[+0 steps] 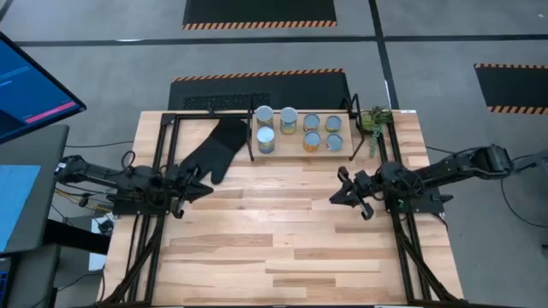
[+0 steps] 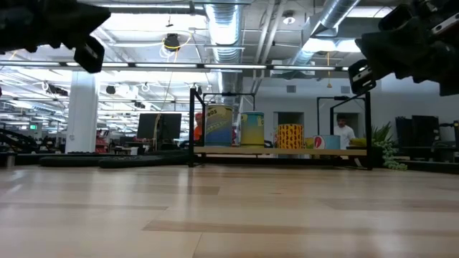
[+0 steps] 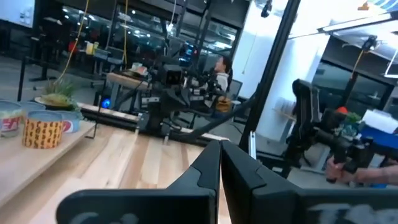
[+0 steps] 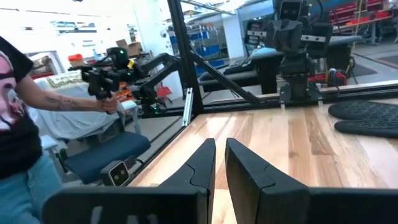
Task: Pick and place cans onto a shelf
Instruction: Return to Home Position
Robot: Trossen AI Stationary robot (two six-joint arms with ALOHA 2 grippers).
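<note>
Several cans [image 1: 300,130] stand upright on the shelf [image 1: 298,152] at the table's far middle; their tops are silvery or bluish. In the low view the cans [image 2: 237,127] stand on the light board [image 2: 287,151], some with yellow-green labels. They also show in the left wrist view [image 3: 43,132]. My left gripper [image 1: 208,190] hovers shut and empty over the table's left part, beside the black oven mitt [image 1: 218,150]. My right gripper [image 1: 334,198] hovers slightly open and empty over the right part, nearer than the shelf. Both sit well above the tabletop [image 2: 229,208].
The oven mitt lies flat left of the shelf. A small green plant [image 1: 374,120] stands at the shelf's right end. Black frame rails [image 1: 158,171] run along both table sides. A person [image 4: 18,112] stands beyond the table's edge. The near half of the plank tabletop [image 1: 274,248] is bare.
</note>
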